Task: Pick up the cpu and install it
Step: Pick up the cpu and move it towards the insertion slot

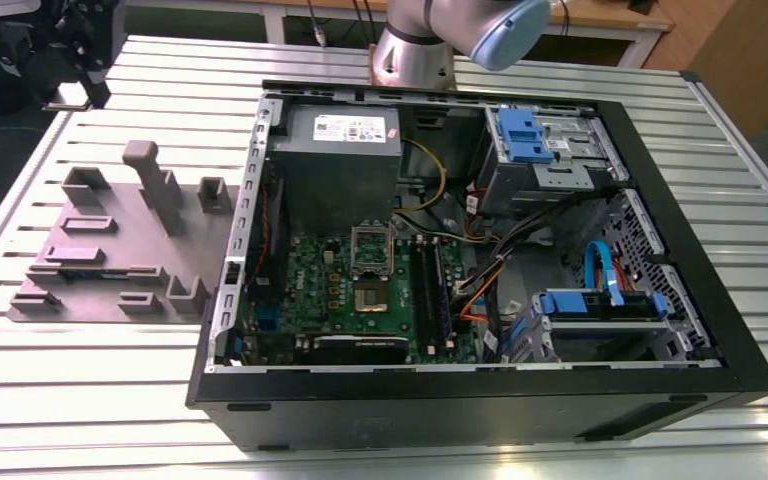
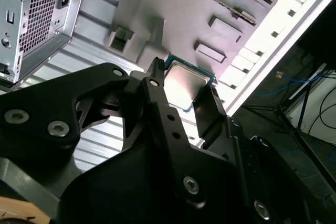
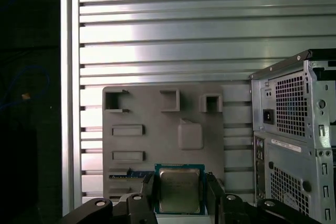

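Nearest, in both wrist views: gripper (image 3: 181,199) clamped on the cpu (image 3: 179,190). Two black fingers (image 3: 150,195) pressing opposite edges. Shiny silver-grey lid facing the cameras, thin green rim around it. Gripped by the edges only, lid untouched.

Judged as the carrying stage. Chip seemingly lifted clear of the grey fixture tray (image 3: 152,148) behind it, not resting in any of its pockets.

To do this stage well, probably:
- Apply firm but gentle pressure on the rim.
- Avoid tilt or twist of the chip.
- Avoid any brush of its underside against metal.
- Move slowly enough to prevent slip between the pads.
- Check for a square seat in the jaws, to avoid carrying skew into the seating.

Pose, from the exterior view: dark wrist assembly (image 1: 84,60) hanging high at roughly ten o'clock from the open computer case (image 1: 424,410). Placed past the far end of the tray, seemingly aimed downward.

Tray at nine o'clock from the case, flat on the slatted aluminium table (image 1: 91,400). Inside the case, green motherboard (image 1: 317,275) with a square socket (image 1: 371,298) near its middle, well apart from the wrist.

Farthest, at twelve o'clock beyond the case: silver arm base (image 1: 411,55) topped by a blue joint cap (image 1: 511,30).
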